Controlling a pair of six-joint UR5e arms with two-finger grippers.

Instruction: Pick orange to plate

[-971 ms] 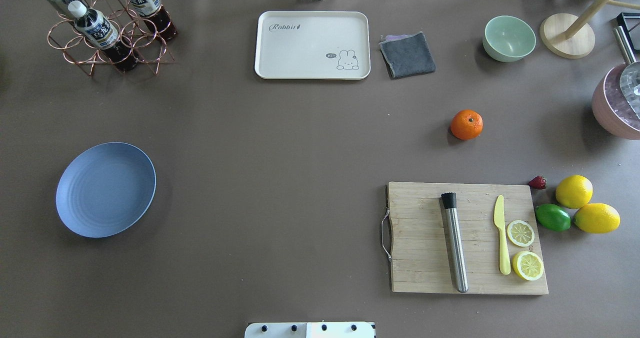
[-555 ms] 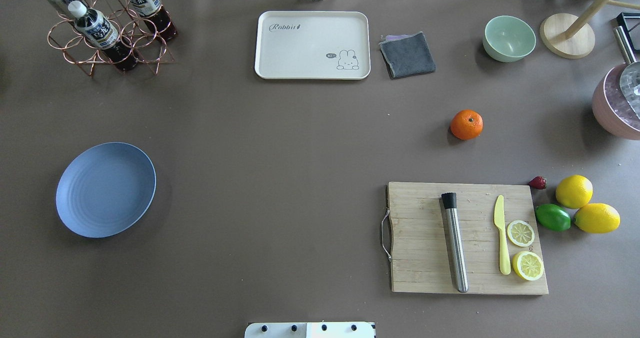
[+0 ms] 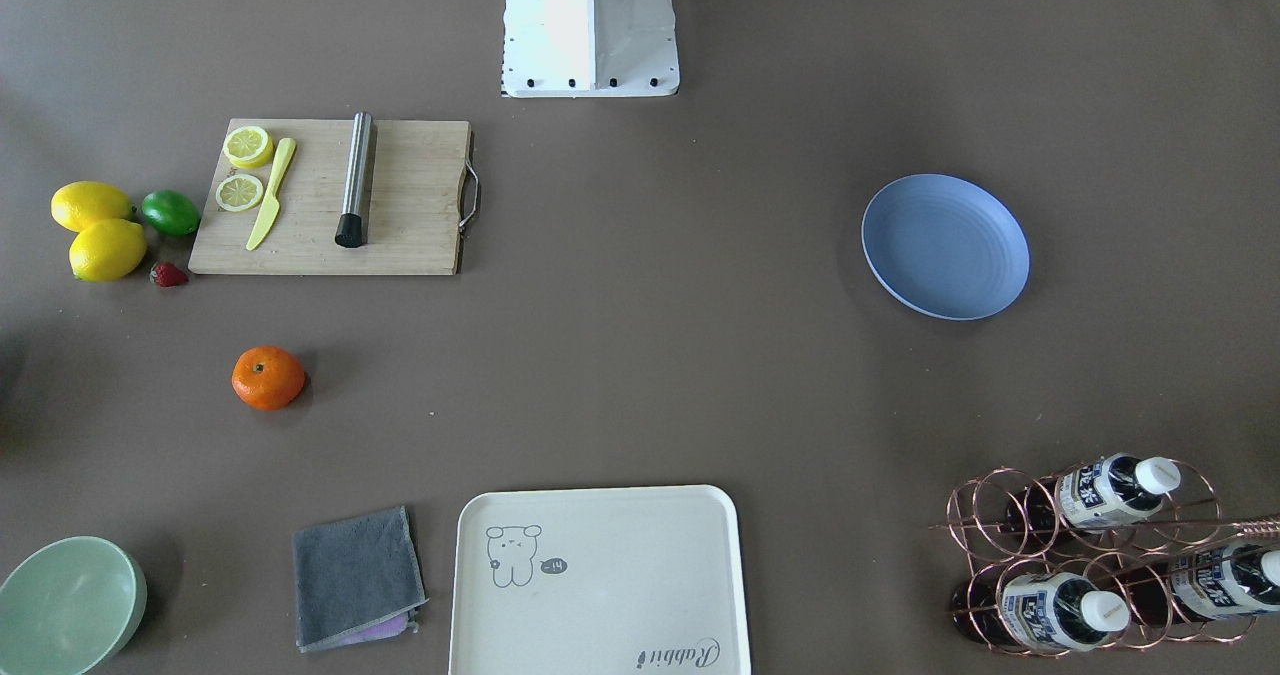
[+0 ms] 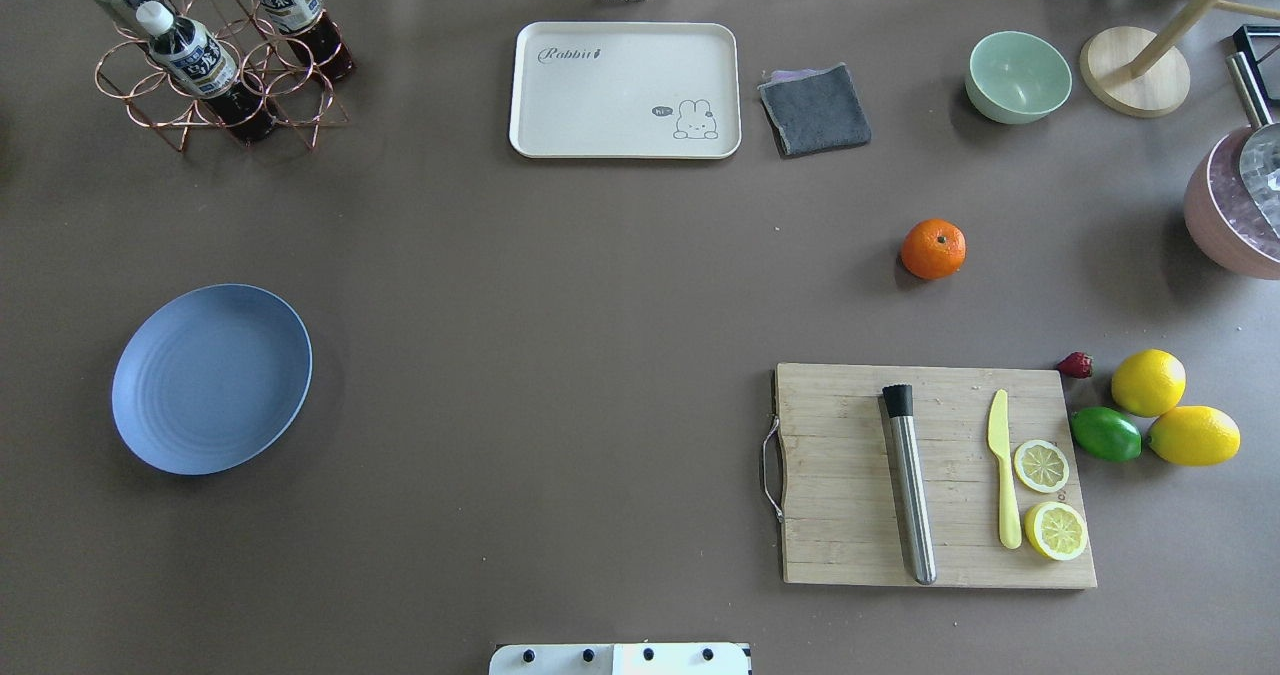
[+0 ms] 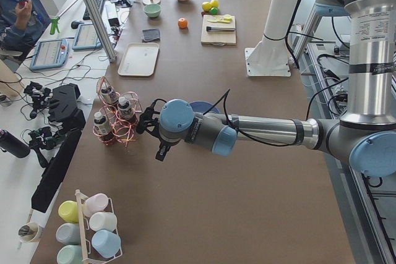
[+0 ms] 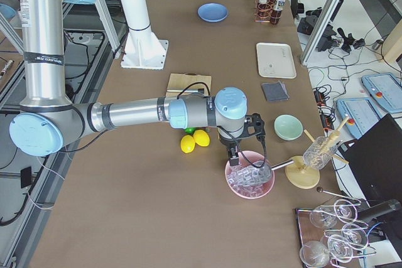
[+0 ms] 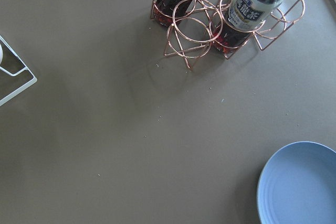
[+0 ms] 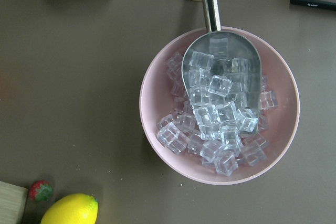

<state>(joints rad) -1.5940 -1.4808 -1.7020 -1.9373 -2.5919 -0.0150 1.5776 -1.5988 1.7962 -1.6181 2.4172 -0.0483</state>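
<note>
The orange rests on the brown table right of centre, beyond the cutting board; the front-facing view has the orange at its left. The pale-blue plate lies bare at the far left, and its rim shows in the left wrist view. My left gripper hovers beside the bottle rack, a little short of the plate. My right gripper hangs over the pink bowl of ice, well away from the orange. Both grippers show only in the side views, so I cannot tell whether they are open or shut.
A wooden cutting board carries a steel muddler, a yellow knife and lemon slices. Two lemons, a lime and a strawberry lie to its right. Cream tray, grey cloth, green bowl, bottle rack, ice bowl.
</note>
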